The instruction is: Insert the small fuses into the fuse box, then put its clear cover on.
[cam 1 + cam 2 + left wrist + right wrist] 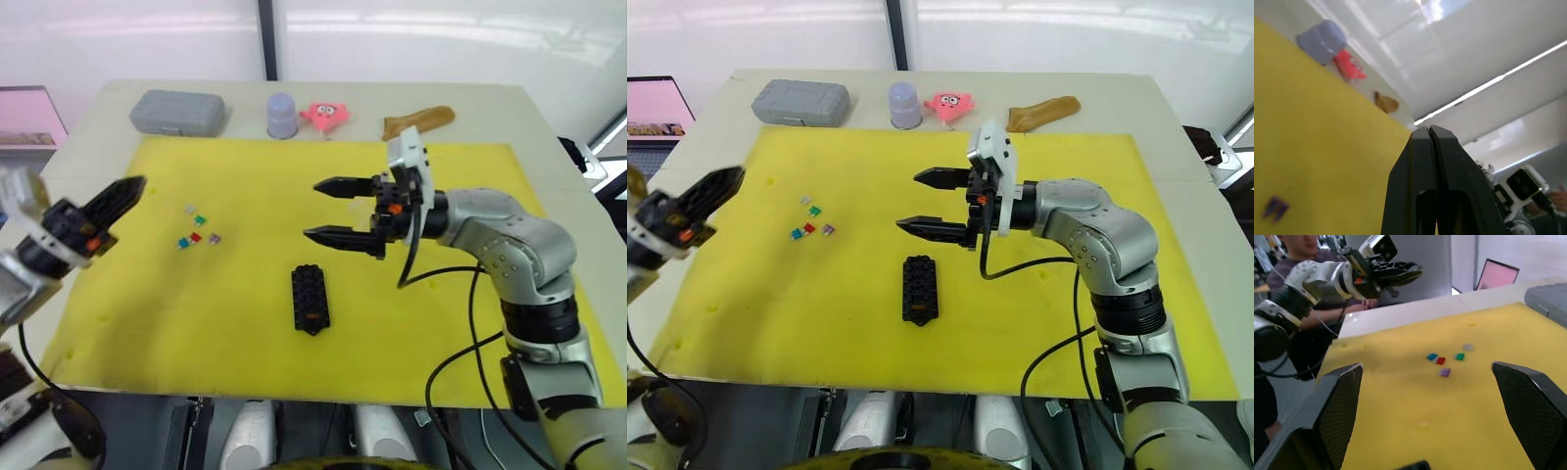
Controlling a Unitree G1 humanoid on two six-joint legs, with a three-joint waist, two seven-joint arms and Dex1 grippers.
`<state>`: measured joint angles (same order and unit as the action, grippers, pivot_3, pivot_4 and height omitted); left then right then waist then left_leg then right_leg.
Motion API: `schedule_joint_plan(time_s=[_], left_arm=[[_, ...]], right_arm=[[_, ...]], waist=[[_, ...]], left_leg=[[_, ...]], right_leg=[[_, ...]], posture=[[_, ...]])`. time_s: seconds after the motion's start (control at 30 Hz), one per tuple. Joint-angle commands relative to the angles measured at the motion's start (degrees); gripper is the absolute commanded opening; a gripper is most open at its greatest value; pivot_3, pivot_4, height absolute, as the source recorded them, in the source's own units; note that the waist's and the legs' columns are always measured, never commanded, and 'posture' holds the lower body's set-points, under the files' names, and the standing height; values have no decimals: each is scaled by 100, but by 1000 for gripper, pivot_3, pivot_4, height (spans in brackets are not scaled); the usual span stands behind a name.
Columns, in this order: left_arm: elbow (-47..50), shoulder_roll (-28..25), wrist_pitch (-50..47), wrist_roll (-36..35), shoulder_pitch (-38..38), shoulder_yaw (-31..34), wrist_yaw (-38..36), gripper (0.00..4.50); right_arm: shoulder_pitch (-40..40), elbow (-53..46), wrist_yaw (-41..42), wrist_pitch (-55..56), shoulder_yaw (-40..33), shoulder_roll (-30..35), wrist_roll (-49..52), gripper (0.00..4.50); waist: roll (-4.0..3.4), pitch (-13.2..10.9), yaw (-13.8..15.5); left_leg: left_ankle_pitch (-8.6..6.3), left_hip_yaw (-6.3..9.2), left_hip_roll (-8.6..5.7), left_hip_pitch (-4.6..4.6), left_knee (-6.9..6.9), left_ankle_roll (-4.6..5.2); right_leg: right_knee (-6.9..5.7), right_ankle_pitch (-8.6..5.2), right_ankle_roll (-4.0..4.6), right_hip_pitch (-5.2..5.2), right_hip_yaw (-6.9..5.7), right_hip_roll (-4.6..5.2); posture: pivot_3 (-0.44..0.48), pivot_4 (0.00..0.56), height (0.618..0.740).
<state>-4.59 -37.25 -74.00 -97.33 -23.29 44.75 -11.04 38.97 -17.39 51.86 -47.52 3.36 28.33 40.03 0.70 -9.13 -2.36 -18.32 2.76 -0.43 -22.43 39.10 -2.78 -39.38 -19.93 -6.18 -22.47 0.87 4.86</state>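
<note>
Head views: fuses [196, 228] loose on yellow mat [245, 333], well apart from fuse box [310, 298]. Box slots look unfilled, so no fuse inserted yet. Clear cover: cannot find.

Left wrist view: left gripper [1429, 133] fingers pressed together, holding nothing, above mat.

Right wrist view: right gripper [1427, 377] fingers spread wide, empty, pointing toward fuses. All steps remain.

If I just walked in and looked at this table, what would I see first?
Probably the big bright yellow mat covering most of the table, with the right gripper hanging over its middle, its black fingers spread wide. Just in front of it lies the small black rectangular fuse box. Off to the robot's left sits a little cluster of tiny coloured plastic fuses, near the shut left gripper.
</note>
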Motion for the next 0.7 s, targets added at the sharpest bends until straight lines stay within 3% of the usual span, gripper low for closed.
schedule_joint_plan(time_s=[0.03,0.17,0.23,0.33,0.57,0.7], left_arm=[[227,-227,284,-544,22,-155,58,22],[-325,-869,317,539,569,-337,-596,22],[-787,-1077,330,696,713,-288,-806,22],[-1522,-1388,348,1172,820,-287,-1121,953],[-2349,-1483,-46,1846,693,-574,-1507,4460],[-2292,-1143,-53,2192,640,-833,-1594,4460]], right_arm=[[13,-329,-132,-59,-189,60,187,4500],[-120,-515,-66,-44,-188,327,181,4500],[-121,-573,6,5,-106,455,139,4500],[-73,-618,197,229,140,703,-138,4500],[20,-438,352,680,486,793,-643,4500],[68,-396,314,745,550,707,-754,4500]], waist=[[0,0,-35],[-7,-2,-117],[-9,-2,-138],[-6,-3,-135],[-4,-3,-51],[-4,-3,-9]], left_leg=[[0,0,-1,0,-4,1],[-1,43,-8,0,-16,1],[0,44,-10,1,-19,0],[0,48,-11,1,-16,0],[0,52,-21,1,-12,1],[0,53,-21,0,-11,0]], right_leg=[[0,0,0,-4,2,1],[-1,0,1,-20,15,-22],[-2,-1,2,-21,15,-26],[-2,-1,2,-18,12,-27],[-1,0,1,-15,8,-19],[-1,0,1,-15,9,-14]], posture=[[0,150,740],[0,150,740],[0,150,740],[0,150,740],[0,150,740],[0,150,740]])
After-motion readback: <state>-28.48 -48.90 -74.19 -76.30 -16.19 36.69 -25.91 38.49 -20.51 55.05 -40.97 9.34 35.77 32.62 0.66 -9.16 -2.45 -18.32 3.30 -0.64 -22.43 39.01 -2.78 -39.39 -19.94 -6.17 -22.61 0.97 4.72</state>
